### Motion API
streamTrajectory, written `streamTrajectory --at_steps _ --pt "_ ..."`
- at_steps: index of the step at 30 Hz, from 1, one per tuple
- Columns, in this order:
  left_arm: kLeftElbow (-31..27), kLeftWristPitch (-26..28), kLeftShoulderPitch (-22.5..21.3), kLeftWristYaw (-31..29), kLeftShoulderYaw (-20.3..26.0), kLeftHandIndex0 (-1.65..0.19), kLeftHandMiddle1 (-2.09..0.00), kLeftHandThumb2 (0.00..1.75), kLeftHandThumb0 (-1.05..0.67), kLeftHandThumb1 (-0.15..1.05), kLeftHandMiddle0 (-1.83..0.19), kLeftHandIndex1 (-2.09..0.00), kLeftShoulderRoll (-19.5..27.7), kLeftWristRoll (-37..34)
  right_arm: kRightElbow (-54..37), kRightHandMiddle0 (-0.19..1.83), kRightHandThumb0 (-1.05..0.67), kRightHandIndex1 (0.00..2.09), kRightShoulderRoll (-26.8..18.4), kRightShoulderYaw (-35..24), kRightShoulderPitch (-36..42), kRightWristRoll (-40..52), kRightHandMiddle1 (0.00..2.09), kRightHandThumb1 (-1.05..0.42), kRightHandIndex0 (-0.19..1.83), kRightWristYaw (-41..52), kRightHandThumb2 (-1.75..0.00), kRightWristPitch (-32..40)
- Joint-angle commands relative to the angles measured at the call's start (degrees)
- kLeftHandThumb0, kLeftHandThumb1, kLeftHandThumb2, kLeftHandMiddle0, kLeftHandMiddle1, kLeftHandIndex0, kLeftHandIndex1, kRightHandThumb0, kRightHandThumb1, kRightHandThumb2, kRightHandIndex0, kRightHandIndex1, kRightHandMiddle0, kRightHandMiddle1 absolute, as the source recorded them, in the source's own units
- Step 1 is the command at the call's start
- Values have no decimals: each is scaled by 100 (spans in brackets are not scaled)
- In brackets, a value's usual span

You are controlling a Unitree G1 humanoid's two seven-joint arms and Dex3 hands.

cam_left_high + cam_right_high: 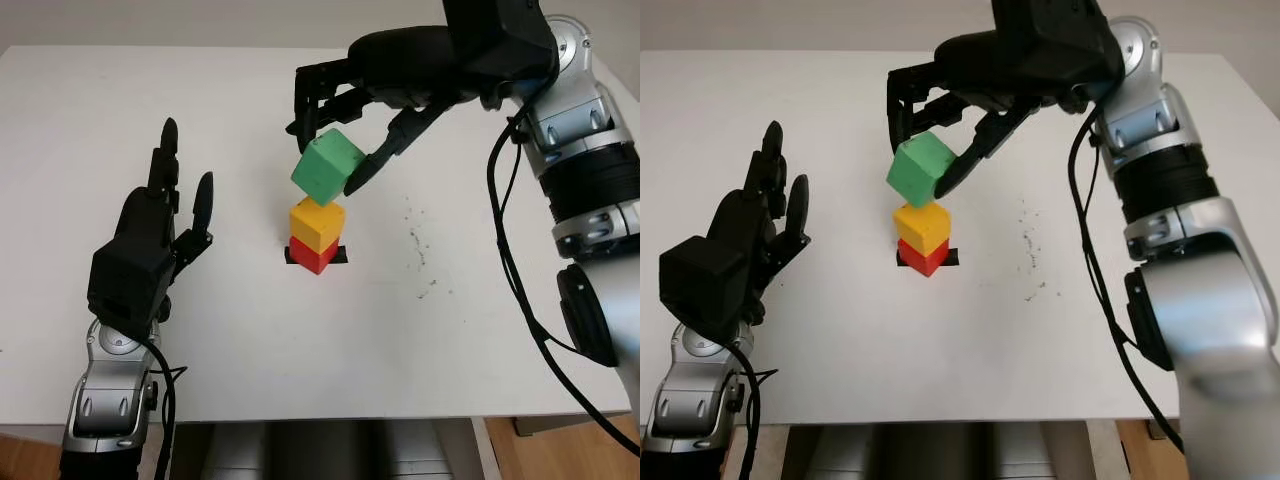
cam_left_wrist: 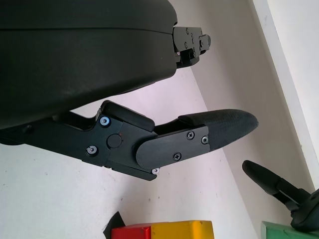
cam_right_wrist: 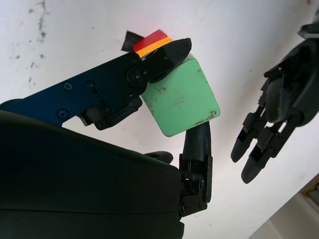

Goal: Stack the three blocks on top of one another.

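Evidently light and rigid, the green block (image 1: 327,166) sits tilted, pinched on opposite faces by the right hand (image 1: 345,95) at upper centre, above the yellow block (image 1: 317,223); the left hand (image 1: 150,245), lower left, is open.

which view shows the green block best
The right wrist view: the green block is close up, pinched by the right hand. Both eye views show it tilted above the yellow block; the left wrist view catches one corner.

Black robot hand (image 1: 335,110), silver jointed arms, black cables.

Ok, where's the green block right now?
The green block is in the right hand, tilted, just above the yellow block stacked on the red block, mid-table.
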Motion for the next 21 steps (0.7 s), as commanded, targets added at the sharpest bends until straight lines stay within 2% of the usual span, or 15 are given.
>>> streamTrajectory --at_steps 1,11,17,21 --pt "-92 -38 56 56 -39 10 -6 67 -83 105 11 -6 -49 45 80 42 -43 8 -76 16 -330 -92 158 -91 36 1 -5 -235" --pt "-82 -27 61 105 -60 10 -6 68 -83 105 10 -6 -127 75 536 46 -48 8 3 153 -759 -531 152 -92 37 -97 -6 -858" --pt "-80 -68 71 113 -74 10 -5 68 -83 105 10 -6 -150 102 793 41 -47 7 132 169 -832 -633 156 -94 36 -122 -6 -737" --pt "-138 20 74 142 -100 10 -5 69 -83 105 11 -5 -194 130 1016 36 -50 6 289 55 -790 -418 165 -96 33 58 -6 -164"
